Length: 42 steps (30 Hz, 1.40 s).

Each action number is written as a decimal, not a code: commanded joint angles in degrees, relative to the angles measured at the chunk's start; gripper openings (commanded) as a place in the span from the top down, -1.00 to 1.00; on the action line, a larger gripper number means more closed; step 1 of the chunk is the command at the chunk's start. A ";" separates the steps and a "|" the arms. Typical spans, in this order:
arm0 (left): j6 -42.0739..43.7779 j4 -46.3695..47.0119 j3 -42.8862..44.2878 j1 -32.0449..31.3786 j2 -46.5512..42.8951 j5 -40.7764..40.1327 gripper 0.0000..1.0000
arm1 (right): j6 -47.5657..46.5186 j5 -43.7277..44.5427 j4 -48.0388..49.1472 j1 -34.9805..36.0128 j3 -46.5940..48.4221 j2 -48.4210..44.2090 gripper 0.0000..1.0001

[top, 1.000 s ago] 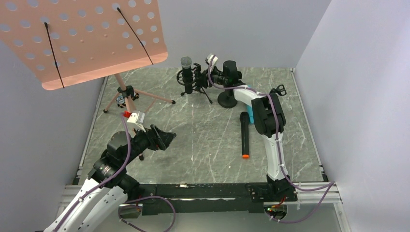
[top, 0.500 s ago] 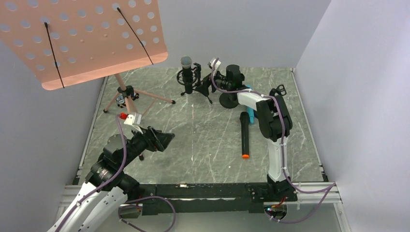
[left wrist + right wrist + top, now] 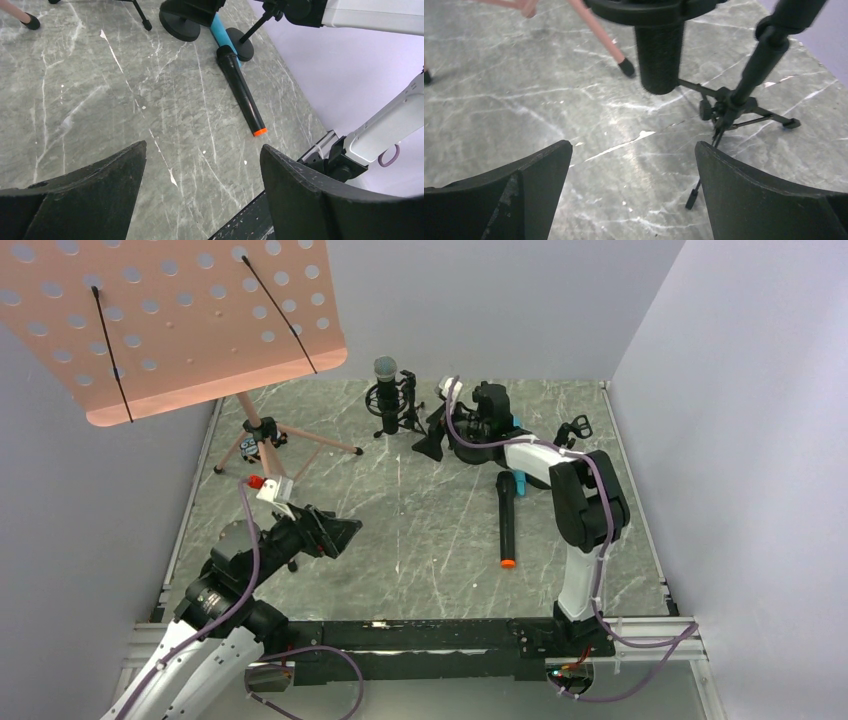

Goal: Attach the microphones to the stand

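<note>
The black microphone with the silver mesh head [image 3: 385, 368] stands upright in a shock mount on a small tripod stand [image 3: 392, 420]. Its lower body [image 3: 659, 55] hangs in the mount just ahead of my right gripper [image 3: 634, 150], which is open, empty and apart from it [image 3: 432, 436]. On the table lies the all-black microphone with the orange end [image 3: 507, 522] [image 3: 242, 92]. The blue microphone [image 3: 517, 483] [image 3: 219, 31] lies beyond it, partly under the right arm. My left gripper [image 3: 340, 530] [image 3: 202, 155] hovers open and empty over bare table at the left.
A pink perforated music stand [image 3: 170, 320] rises at the back left, its tripod legs [image 3: 262, 440] [image 3: 599, 32] on the table. Two round black stand bases [image 3: 179, 25] [image 3: 240, 44] sit by the blue microphone. A small black stand [image 3: 575, 427] is at the back right.
My right gripper has opened wide and drawn back from the mounted microphone, toward the near side. The left arm shifted only slightly.
</note>
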 commanded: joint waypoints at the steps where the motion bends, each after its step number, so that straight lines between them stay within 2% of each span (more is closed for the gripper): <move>1: 2.68 0.73 2.77 0.27 0.98 2.05 -0.77 | -5.11 -6.68 -5.07 -0.21 -1.77 -5.54 -0.99; 3: 3.88 0.78 3.57 0.22 1.84 2.55 -0.80 | -7.51 -9.00 -8.05 -0.23 -2.73 -7.38 -0.99; 5: 5.80 0.76 4.53 0.26 3.12 3.92 -0.97 | -10.57 -11.09 -11.81 -0.21 -3.98 -9.67 -0.99; 8: 9.77 -0.88 6.99 0.23 6.42 5.32 -0.99 | -16.78 -12.77 -21.99 -0.03 -4.61 -13.47 -0.99; 11: 12.95 -2.69 9.56 0.29 9.97 5.35 -0.99 | -26.17 -16.25 -38.47 -0.07 -3.17 -17.48 -0.99; 15: 17.77 -5.47 13.04 0.26 15.15 5.05 -0.99 | -50.38 -20.04 -70.96 -0.71 2.19 -22.35 -0.99; 17: 21.16 -7.75 14.89 0.22 17.83 4.00 -0.99 | -53.14 -19.82 -80.53 -2.42 2.94 -25.78 -0.99; 19: 24.39 -9.77 16.49 0.26 20.13 3.33 -0.99 | -51.79 -19.95 -84.16 -6.09 2.10 -30.03 -0.99; 21: 27.04 -10.94 17.27 0.27 21.61 2.57 -0.99 | -46.67 -20.03 -81.36 -11.45 -0.49 -35.02 -0.99; 23: 28.92 -10.36 16.77 0.23 22.30 1.48 -0.99 | -35.27 -17.60 -73.30 -17.58 -4.66 -40.99 -0.99; 26: 29.90 -7.53 13.69 0.24 22.37 -0.21 -0.99 | -17.09 -8.26 -60.14 -20.87 -11.33 -47.63 -1.00; 30: 30.43 -5.58 9.86 0.22 21.66 -0.45 -0.99 | -6.27 -1.32 -53.10 -25.76 -16.83 -53.88 -1.00; 33: 31.11 -7.15 9.78 0.23 21.05 -1.24 -0.99 | 0.34 4.74 -48.56 -31.55 -18.42 -57.04 -1.00; 35: 30.66 -6.28 9.16 0.22 20.46 -0.74 -0.99 | 4.40 4.87 -45.55 -36.75 -19.88 -57.01 -1.00; 38: 30.72 -6.89 9.58 0.29 20.25 -0.41 -0.99 | 7.30 -0.65 -43.58 -41.93 -20.25 -53.29 -0.99; 42: 30.80 -7.26 9.58 0.36 19.83 -0.78 -0.99 | 0.48 -10.06 -46.05 -43.07 -17.50 -47.63 -0.99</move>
